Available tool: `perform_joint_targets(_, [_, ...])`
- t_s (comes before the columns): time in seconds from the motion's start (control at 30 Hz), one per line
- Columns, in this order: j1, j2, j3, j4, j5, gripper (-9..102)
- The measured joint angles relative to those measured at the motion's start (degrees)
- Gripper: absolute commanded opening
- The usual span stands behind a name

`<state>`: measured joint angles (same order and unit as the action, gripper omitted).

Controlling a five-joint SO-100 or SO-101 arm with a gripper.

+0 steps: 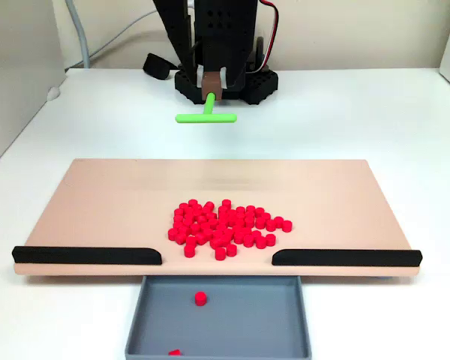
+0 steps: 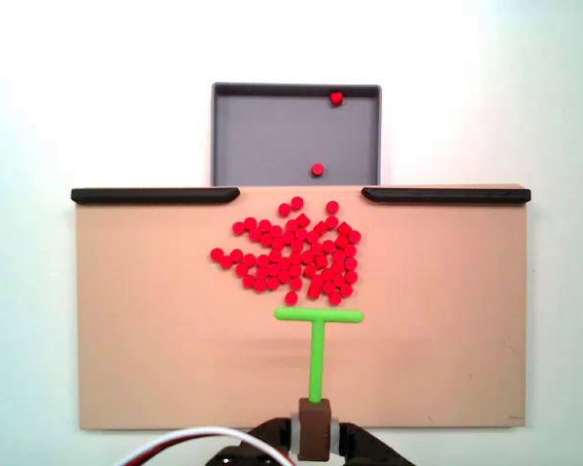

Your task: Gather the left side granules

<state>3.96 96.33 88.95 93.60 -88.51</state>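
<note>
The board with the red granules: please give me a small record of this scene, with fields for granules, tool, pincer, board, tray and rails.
granules: red pellets clustered on the board's middle, near the gap; two more lie in the tray
tool: green T-shaped pusher, crossbar just behind the cluster
pincer: shut on the brown block that carries the pusher's stem
board: tan flat board on the white table
tray: grey tray below the gap
rails: two black rails on the board's tray-side edge

Lab bench (white table (image 1: 375,120), cables (image 1: 109,45))
</note>
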Motion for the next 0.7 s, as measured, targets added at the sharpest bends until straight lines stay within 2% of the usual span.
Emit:
perform_joint_targets(0.53, [-1.3, -0.2, 0.0, 0.0, 0.2, 0])
perform_joint_targets(0.7, [-1.2, -0.2, 0.0, 0.0, 4.0, 0])
